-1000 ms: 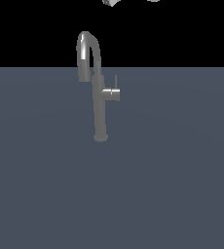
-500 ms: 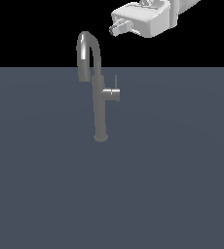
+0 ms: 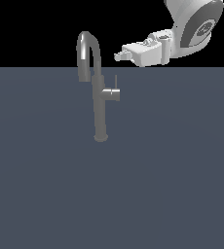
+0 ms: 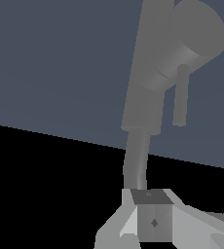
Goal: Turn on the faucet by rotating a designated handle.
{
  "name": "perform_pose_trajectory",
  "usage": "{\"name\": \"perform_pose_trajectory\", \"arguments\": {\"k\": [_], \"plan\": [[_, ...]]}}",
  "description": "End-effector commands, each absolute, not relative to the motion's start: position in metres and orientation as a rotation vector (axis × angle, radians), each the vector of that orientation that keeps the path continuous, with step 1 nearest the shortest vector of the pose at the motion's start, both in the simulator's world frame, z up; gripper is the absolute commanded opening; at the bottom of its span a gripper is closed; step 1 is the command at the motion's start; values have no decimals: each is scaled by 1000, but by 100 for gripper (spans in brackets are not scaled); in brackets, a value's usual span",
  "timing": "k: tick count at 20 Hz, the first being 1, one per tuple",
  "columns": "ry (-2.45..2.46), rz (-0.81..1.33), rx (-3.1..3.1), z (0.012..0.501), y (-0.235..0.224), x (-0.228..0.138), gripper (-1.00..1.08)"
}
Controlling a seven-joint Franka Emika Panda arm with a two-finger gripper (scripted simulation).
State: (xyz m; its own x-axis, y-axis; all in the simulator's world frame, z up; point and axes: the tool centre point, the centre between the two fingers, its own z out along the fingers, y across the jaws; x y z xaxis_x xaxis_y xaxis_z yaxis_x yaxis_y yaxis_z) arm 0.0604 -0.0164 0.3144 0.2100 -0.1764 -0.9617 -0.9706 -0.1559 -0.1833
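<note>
The gripper [image 3: 119,56] hangs in open air on the exterior view's right of the gooseneck spout [image 3: 87,51], apart from it. Below it, the handle [image 3: 115,81] rises upright from its stub cylinder [image 3: 111,94], with nothing between them.
</note>
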Motion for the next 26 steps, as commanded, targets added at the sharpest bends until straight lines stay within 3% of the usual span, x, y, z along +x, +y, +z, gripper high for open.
{"name": "perform_pose_trajectory", "arguments": {"k": [1, 12, 26], "plan": [[1158, 1090, -1445, 298, -18, 68, -100], [1233, 1159, -1190, 253, -17, 84, -100], [1240, 1165, -1163, 253, -16, 72, -100]]}}
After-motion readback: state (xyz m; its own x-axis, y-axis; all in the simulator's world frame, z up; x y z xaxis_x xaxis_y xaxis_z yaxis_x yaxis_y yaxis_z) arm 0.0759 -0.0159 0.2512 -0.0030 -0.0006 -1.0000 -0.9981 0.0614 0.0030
